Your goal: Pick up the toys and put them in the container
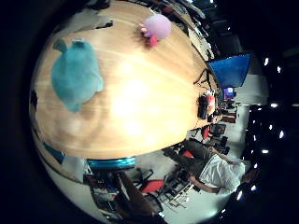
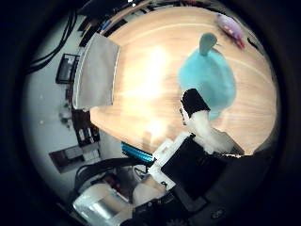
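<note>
Lying on the wooden table, the teal plush toy sits apart from a pink plush toy farther along the top. A grey fabric container stands at the table's edge. My hand hangs beside the teal toy, fingers relaxed, gripping nothing.

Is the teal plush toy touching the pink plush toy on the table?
Apart. The little finger side palm view shows bare wooden table between the teal plush toy and the pink plush toy.
</note>
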Robot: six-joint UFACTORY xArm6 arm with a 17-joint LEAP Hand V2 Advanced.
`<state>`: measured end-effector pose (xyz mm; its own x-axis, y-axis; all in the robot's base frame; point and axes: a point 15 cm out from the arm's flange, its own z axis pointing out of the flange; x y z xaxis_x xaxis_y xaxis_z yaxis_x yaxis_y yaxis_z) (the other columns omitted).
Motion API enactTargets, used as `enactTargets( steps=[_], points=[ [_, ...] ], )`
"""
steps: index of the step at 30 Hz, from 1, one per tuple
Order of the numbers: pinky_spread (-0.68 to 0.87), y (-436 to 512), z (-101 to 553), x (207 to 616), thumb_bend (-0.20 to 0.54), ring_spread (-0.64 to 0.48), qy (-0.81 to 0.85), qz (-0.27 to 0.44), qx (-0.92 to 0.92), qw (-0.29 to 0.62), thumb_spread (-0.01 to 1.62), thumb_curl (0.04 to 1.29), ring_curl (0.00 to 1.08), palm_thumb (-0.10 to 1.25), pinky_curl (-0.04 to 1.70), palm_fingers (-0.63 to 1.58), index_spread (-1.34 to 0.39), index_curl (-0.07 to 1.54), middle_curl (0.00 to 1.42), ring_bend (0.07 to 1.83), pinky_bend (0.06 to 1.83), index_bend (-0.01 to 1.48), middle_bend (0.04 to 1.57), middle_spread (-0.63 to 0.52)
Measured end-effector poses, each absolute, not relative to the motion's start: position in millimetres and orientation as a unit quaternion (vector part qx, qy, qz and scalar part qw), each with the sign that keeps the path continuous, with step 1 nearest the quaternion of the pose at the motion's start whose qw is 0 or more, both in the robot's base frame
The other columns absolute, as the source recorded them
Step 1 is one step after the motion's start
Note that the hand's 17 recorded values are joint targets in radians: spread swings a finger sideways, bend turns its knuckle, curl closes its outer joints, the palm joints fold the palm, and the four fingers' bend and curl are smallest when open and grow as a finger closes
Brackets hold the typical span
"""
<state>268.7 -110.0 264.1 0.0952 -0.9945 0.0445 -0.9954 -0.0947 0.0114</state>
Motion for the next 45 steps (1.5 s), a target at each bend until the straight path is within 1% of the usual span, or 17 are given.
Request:
enactTargets(
  steps=[7, 23, 26, 28, 30, 31, 32, 33, 34, 36, 38, 41, 42, 45],
  points=[
    [0.08, -113.6, 239.9, 273.3, -0.029, -0.35, -0.674, -0.004, 0.738, 0.026, 0.98, 0.43, 0.16, 0.56, 0.00, 0.40, -0.57, 0.35, 0.29, 0.71, 0.78, 0.18, 0.19, -0.33],
    [0.13, -127.9, 200.1, 301.5, -0.027, -0.33, -0.680, -0.003, 0.733, 0.023, 0.98, 0.43, 0.18, 0.56, 0.00, 0.34, -0.56, 0.31, 0.31, 0.72, 0.82, 0.16, 0.20, -0.33],
    [0.13, -129.4, 194.7, 305.4, -0.016, -0.34, -0.681, -0.002, 0.732, 0.022, 0.98, 0.44, 0.18, 0.60, 0.00, 0.35, -0.57, 0.31, 0.31, 0.72, 0.82, 0.18, 0.19, -0.33],
    [0.11, -129.8, 191.8, 307.9, -0.005, -0.36, -0.681, -0.002, 0.732, 0.021, 0.98, 0.45, 0.19, 0.64, 0.00, 0.42, -0.58, 0.31, 0.31, 0.75, 0.82, 0.20, 0.19, -0.34],
    [-0.03, -128.5, 191.9, 311.5, 0.018, -0.43, -0.684, 0.000, 0.730, 0.013, 0.98, 0.47, 0.20, 0.73, 0.01, 0.72, -0.61, 0.32, 0.31, 0.85, 0.89, 0.21, 0.23, -0.42],
    [-0.16, -127.2, 192.5, 314.2, 0.034, -0.45, -0.686, 0.001, 0.728, 0.005, 0.98, 0.49, 0.21, 0.78, 0.02, 0.94, -0.61, 0.32, 0.33, 0.89, 0.96, 0.20, 0.28, -0.46],
    [-0.26, -124.8, 193.4, 317.5, 0.037, -0.46, -0.688, 0.003, 0.726, -0.004, 0.98, 0.50, 0.23, 0.81, 0.04, 1.10, -0.61, 0.33, 0.35, 0.92, 1.01, 0.20, 0.33, -0.48],
    [-0.35, -123.0, 194.5, 320.8, 0.048, -0.45, -0.691, 0.005, 0.722, -0.015, 0.98, 0.51, 0.26, 0.84, 0.07, 1.24, -0.61, 0.37, 0.39, 0.93, 1.05, 0.24, 0.41, -0.50],
    [-0.39, -121.8, 197.1, 325.7, 0.054, -0.44, -0.693, 0.010, 0.720, -0.027, 0.98, 0.52, 0.28, 0.86, 0.08, 1.25, -0.61, 0.38, 0.40, 0.96, 1.05, 0.25, 0.43, -0.50],
    [-0.49, -119.9, 201.1, 332.3, 0.066, -0.41, -0.691, 0.019, 0.722, -0.043, 0.99, 0.54, 0.33, 0.92, 0.13, 1.31, -0.61, 0.44, 0.46, 1.01, 1.09, 0.32, 0.54, -0.51],
    [-0.53, -119.4, 203.0, 334.6, 0.077, -0.39, -0.692, 0.020, 0.720, -0.053, 0.99, 0.56, 0.36, 0.96, 0.16, 1.34, -0.60, 0.48, 0.50, 1.06, 1.13, 0.38, 0.60, -0.50],
    [-0.53, -119.9, 207.4, 335.3, 0.074, -0.36, -0.693, 0.020, 0.718, -0.064, 1.00, 0.58, 0.41, 0.99, 0.21, 1.31, -0.60, 0.55, 0.56, 1.13, 1.19, 0.45, 0.68, -0.49],
    [-0.52, -120.6, 209.3, 335.3, 0.073, -0.35, -0.692, 0.022, 0.718, -0.065, 1.00, 0.60, 0.43, 1.01, 0.24, 1.28, -0.59, 0.58, 0.59, 1.16, 1.24, 0.48, 0.72, -0.48],
    [-0.49, -122.5, 218.7, 335.3, 0.065, -0.33, -0.691, 0.032, 0.719, -0.069, 1.00, 0.62, 0.46, 1.02, 0.29, 1.24, -0.58, 0.64, 0.63, 1.21, 1.29, 0.54, 0.77, -0.47]
  ],
)
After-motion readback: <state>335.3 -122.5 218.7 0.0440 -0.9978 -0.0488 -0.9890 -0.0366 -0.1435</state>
